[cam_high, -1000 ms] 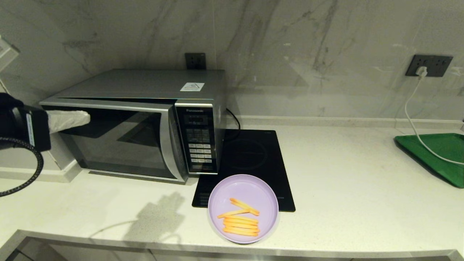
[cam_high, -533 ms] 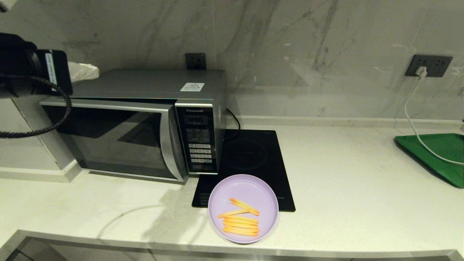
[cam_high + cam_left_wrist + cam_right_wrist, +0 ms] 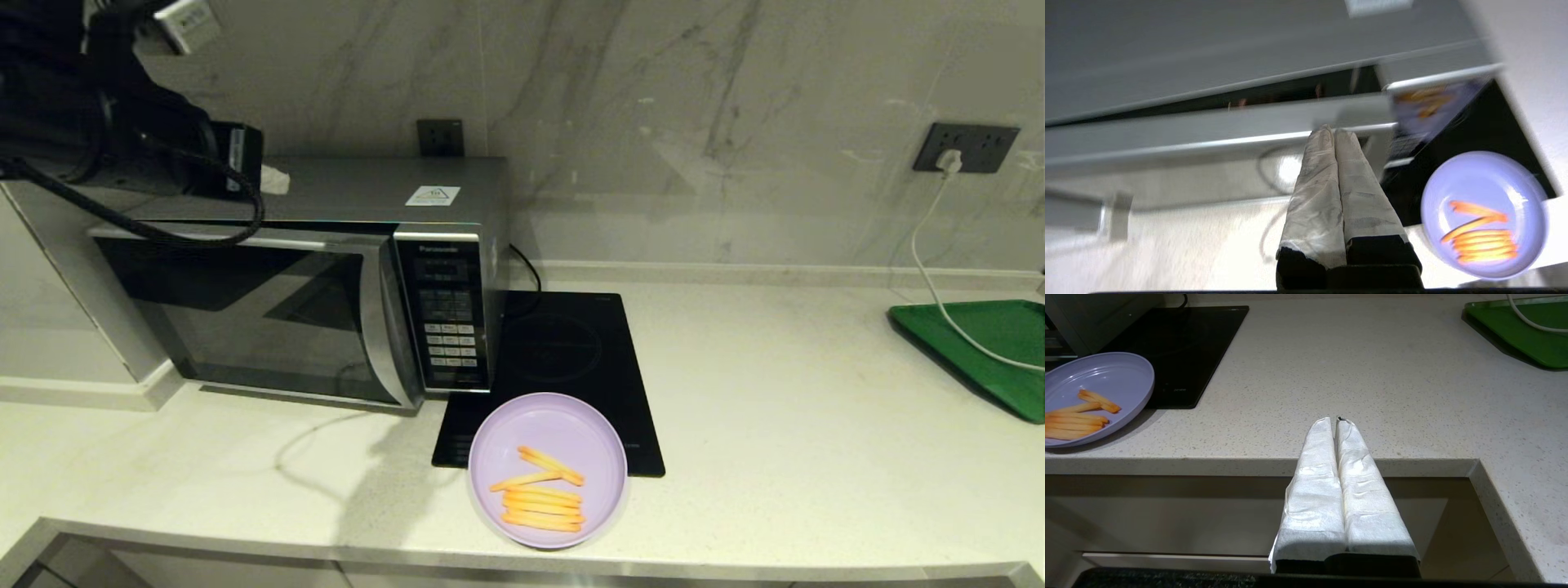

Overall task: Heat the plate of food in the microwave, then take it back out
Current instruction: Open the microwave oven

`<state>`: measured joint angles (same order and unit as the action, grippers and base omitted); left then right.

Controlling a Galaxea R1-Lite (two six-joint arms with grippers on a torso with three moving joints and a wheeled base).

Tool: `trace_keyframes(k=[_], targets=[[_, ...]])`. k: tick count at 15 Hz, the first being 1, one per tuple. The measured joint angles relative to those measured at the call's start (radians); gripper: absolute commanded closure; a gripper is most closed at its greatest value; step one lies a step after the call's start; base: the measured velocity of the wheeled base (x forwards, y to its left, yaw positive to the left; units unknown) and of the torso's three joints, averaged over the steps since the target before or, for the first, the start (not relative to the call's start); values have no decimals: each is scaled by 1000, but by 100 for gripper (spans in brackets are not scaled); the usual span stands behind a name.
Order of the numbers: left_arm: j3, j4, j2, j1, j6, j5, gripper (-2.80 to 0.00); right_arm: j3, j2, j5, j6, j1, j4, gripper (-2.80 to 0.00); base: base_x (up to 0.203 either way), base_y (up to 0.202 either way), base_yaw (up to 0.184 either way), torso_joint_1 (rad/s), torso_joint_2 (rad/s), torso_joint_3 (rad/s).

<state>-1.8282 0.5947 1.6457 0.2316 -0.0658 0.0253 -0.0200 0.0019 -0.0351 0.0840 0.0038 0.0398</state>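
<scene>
The lilac plate point(image 3: 563, 425) with several orange-yellow fries point(image 3: 543, 498) sits near the counter's front edge, partly over the hob's front corner. Behind it to the left stands the silver-grey microwave point(image 3: 326, 196). Its dark glass door point(image 3: 261, 327) is slightly ajar, with a dark gap along its top. My left gripper point(image 3: 273, 181) hangs shut and empty above the microwave's top, near its left part. The left wrist view looks past that left gripper point(image 3: 1333, 131) onto the microwave point(image 3: 1208, 53) and the plate point(image 3: 1494, 183). My right gripper point(image 3: 1336, 420) is shut and empty, parked low before the counter's edge, right of the plate point(image 3: 1106, 375).
A flat black induction hob point(image 3: 571, 351) lies right of the microwave. A green tray point(image 3: 988, 343) sits at the far right, with a white cable point(image 3: 931, 269) running onto it from a wall socket point(image 3: 967, 147). The counter ends in a front edge point(image 3: 735, 563).
My left arm has risen from in front of the door's upper left corner and swung right, over the microwave's top. The plate and door have not moved.
</scene>
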Motion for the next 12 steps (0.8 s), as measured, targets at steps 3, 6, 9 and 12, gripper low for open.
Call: trace_keyframes(k=[3, 6, 9, 12], targets=[[-49, 49, 79, 21, -1, 65, 0, 0, 0, 0, 0, 0, 0, 0, 0, 0, 0, 0, 0, 0], [-104, 46, 142, 30, 4, 69, 0, 0, 0, 0, 0, 0, 0, 0, 0, 0, 0, 0, 0, 0], [-119, -11, 187, 32, 0, 70, 0, 0, 0, 0, 0, 0, 0, 0, 0, 0, 0, 0, 0, 0], [-120, -22, 219, 32, -3, 70, 0, 0, 0, 0, 0, 1, 0, 0, 0, 0, 0, 0, 0, 0]])
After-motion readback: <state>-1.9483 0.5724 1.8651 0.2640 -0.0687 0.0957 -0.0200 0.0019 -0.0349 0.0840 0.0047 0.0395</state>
